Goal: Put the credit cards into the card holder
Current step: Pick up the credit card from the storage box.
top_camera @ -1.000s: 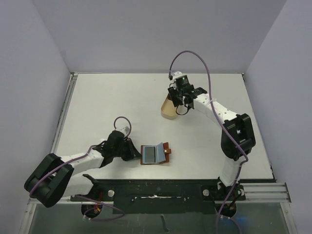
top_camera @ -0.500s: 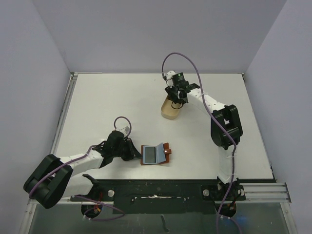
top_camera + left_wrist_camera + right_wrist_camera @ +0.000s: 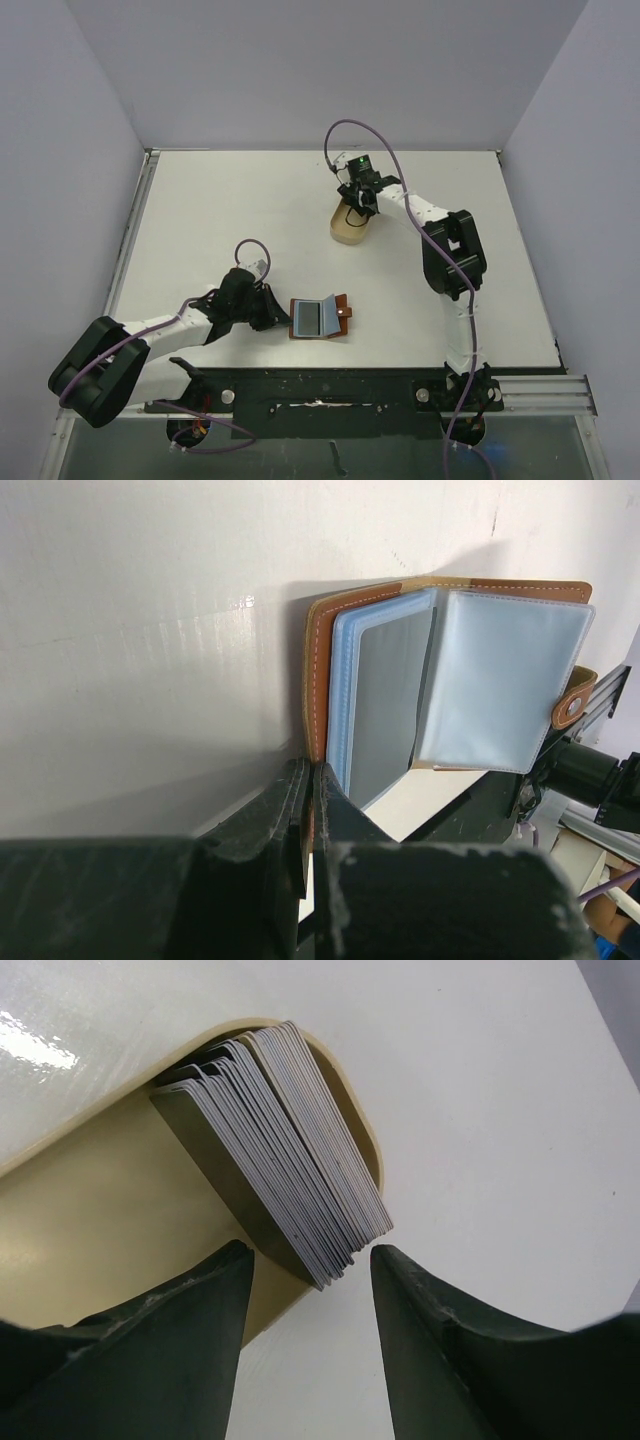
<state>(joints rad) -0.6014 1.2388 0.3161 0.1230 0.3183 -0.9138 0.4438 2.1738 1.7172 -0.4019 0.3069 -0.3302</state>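
My right pincer (image 3: 312, 1260) hangs with its fingers apart just over the tan tray (image 3: 110, 1210), one finger on each side of the end of the stack of cards (image 3: 290, 1140). The cards stand on edge inside the tray, against its rim. Well away from the tray, toward my bases, the card holder (image 3: 316, 670) lies open on the table (image 3: 150, 630). My left pincer (image 3: 312, 780) is clamped on the edge of its brown cover.
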